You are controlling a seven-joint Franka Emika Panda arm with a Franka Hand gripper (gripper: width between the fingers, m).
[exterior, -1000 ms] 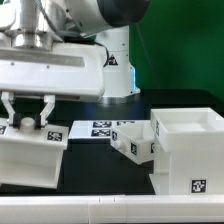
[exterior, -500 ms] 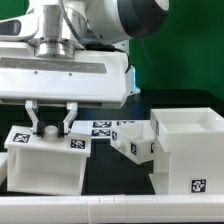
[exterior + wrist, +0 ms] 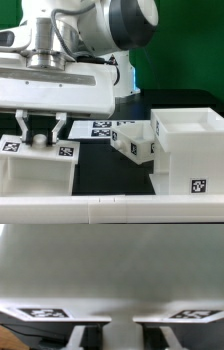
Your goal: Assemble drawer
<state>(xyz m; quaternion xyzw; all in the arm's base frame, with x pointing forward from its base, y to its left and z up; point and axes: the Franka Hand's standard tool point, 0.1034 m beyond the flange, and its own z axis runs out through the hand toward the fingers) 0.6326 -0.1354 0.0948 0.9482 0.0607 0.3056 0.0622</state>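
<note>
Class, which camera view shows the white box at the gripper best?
The exterior view: the box shows its front face, rim and two tags, with the gripper straddling its knob. The wrist view shows only one blurred wall, two tags and the fingers.

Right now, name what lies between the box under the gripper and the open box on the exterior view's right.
Exterior view: a small tray lies between the gripped box and the open box, marker board behind it.

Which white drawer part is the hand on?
The box at the exterior view's left, its knob between the fingers of the hand; the small tray and the right-hand box stand clear.
</note>
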